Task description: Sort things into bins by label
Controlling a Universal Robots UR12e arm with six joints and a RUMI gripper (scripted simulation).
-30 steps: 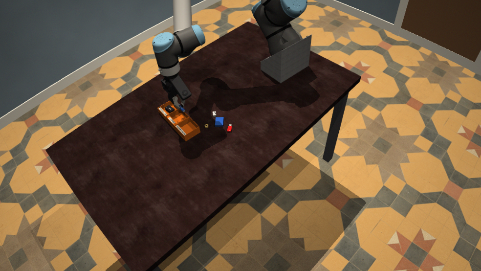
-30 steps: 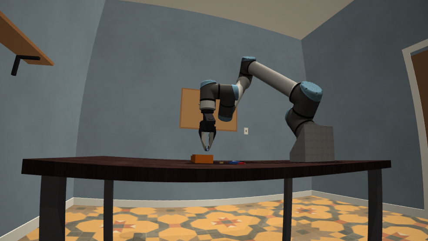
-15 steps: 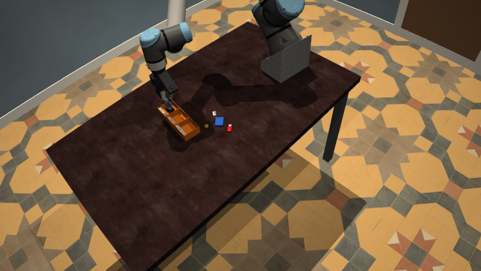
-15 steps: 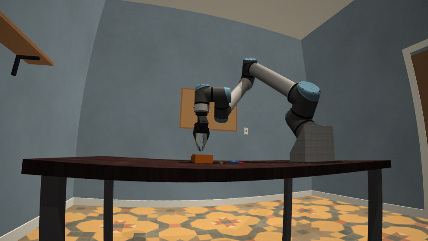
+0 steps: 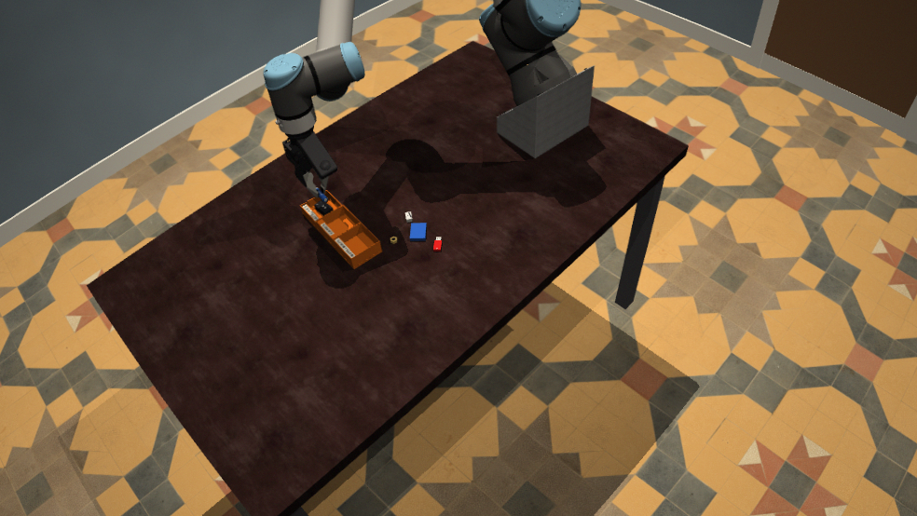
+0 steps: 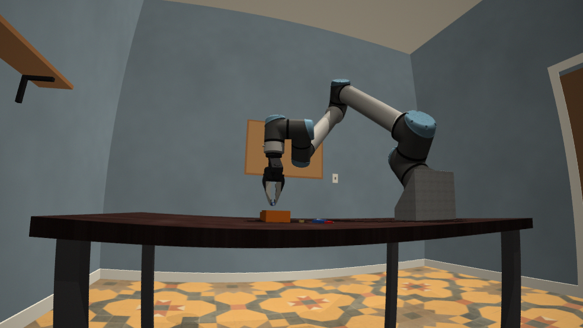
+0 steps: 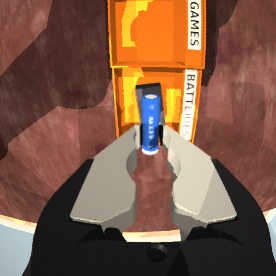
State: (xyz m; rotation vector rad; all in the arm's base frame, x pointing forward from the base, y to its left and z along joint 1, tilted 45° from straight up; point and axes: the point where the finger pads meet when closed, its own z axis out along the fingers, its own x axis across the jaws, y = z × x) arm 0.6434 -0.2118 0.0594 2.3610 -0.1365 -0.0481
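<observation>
Blue battery (image 5: 321,195) (image 7: 150,122); orange bin (image 5: 368,257) (image 6: 275,216) (image 7: 112,35); red-and-white stick (image 5: 437,244); patterned floor (image 5: 731,281) (image 6: 260,301).

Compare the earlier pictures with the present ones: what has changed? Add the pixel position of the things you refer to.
In the top view, the claw (image 5: 321,188) (image 6: 272,202) (image 7: 150,125) moved left, carrying the blue battery (image 5: 321,196) (image 7: 150,120) over the BATTERIES bin (image 5: 308,211) (image 7: 198,95). Nothing was newly gripped or let go. The blue block (image 5: 417,230) (image 6: 318,221) and red stick (image 5: 437,244) (image 6: 329,222) stayed put.
</observation>
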